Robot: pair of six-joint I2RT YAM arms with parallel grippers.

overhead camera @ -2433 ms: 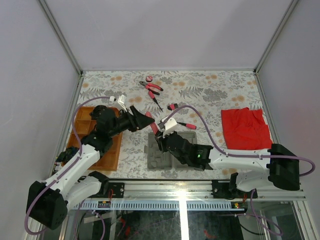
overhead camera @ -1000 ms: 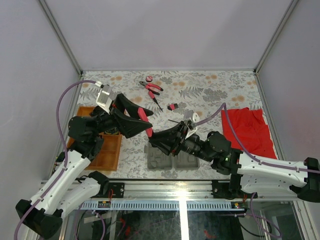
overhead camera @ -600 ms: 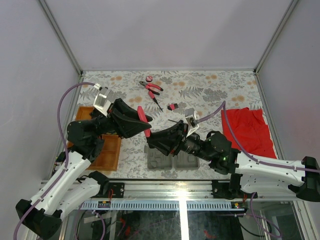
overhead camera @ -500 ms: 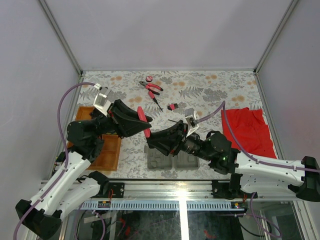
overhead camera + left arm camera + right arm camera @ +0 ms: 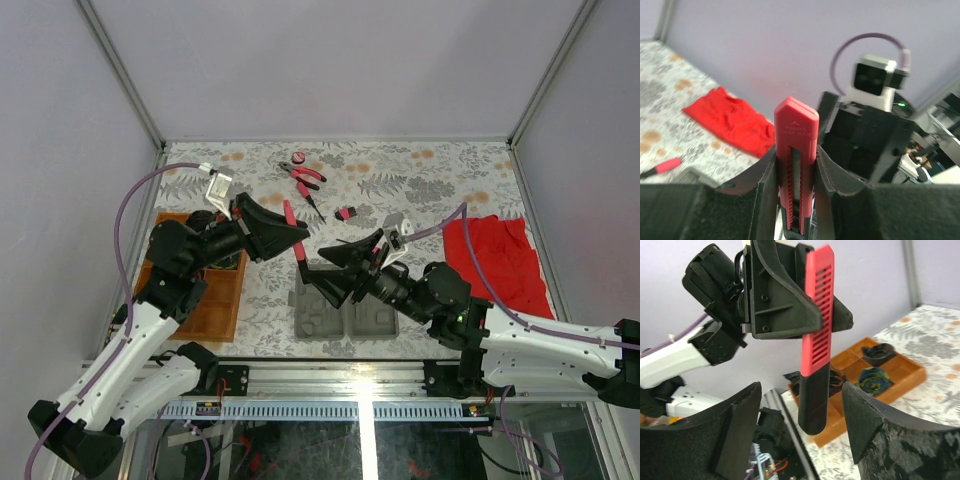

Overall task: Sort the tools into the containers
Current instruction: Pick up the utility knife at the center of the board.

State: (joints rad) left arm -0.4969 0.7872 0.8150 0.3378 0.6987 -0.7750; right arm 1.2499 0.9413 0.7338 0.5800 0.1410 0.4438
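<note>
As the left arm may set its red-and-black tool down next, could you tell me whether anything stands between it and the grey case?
Yes: the right gripper, jaws open, flanks the black lower end of the red-and-black tool held in the left gripper, and from above its wrist covers part of the grey case below.

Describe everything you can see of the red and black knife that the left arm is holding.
The knife is a long, slim cutter, plastic-looking: ribbed red body, black end. Its red tip bears a moulded arrow and lettering above a central slot. It is raised off the table, its red part clamped in the left tool. The open right tool flanks its black end without touching.
</note>
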